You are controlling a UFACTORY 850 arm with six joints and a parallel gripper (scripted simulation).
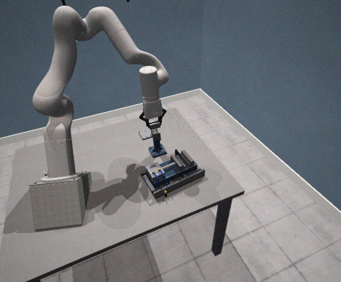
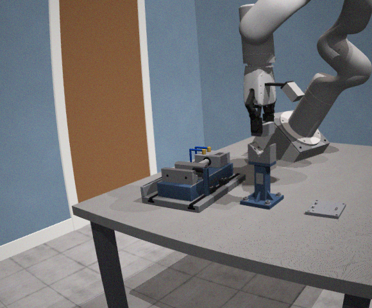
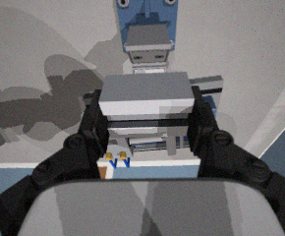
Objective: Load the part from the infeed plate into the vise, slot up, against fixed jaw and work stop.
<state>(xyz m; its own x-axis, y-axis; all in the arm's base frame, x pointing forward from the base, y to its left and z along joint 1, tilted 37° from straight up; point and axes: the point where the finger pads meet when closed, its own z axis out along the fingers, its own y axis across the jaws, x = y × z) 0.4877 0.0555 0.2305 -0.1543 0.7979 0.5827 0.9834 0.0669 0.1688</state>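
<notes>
Vise [image 1: 173,172]: nearest the table's front edge in the top view, a blue body on grey rails, jaws standing apart with nothing between them.
Air cylinder [image 2: 202,161]: on the vise, its rod running to one jaw; blue tubes with yellow fittings rise beside it.
V-block [image 2: 262,153]: just behind the vise, a grey notched head on a blue post with a bolted foot.
Part [image 3: 145,93]: a grey block held straight above the V-block, close over its notch; whether it touches the notch cannot be told.
Gripper [image 3: 145,118]: pointing straight down, pinching the part, one black finger [image 3: 95,120] against each opposite side of the block.
Infeed plate [image 2: 325,209]: flat grey plate beyond the V-block from the vise, bare of the part.
Arm base [image 1: 57,200]: grey pedestal well to the side of the V-block.
</notes>
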